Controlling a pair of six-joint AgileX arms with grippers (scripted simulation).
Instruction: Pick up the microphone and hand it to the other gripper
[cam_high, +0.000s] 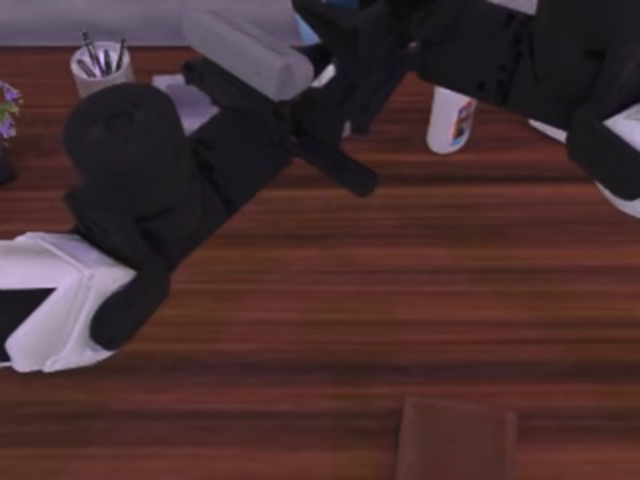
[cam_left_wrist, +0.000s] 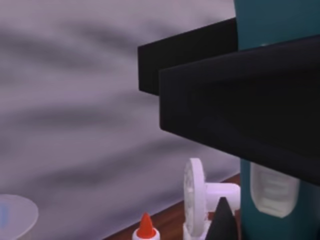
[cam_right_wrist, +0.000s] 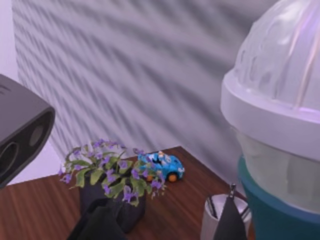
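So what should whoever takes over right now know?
Left gripper and right gripper: both up at the far middle of the table, meeting at the microphone.
Microphone: off the table, upright, white head up, teal handle below.
Grip: the views do not show which gripper holds it.
Done: the pickup, and the mic is at the meeting point.
Left: confirm the receiver's grip, then have the giver let go and back away.

You saw the microphone (cam_right_wrist: 280, 150) with a teal handle and a white, ribbed head. The table (cam_high: 400, 300) was red-brown wood with dark streaks. The plant (cam_right_wrist: 112, 177) carried purple flowers and green leaves. The toy car (cam_right_wrist: 165, 165) was blue with orange wheels. The glue bottle (cam_left_wrist: 146, 229) had a red tip.
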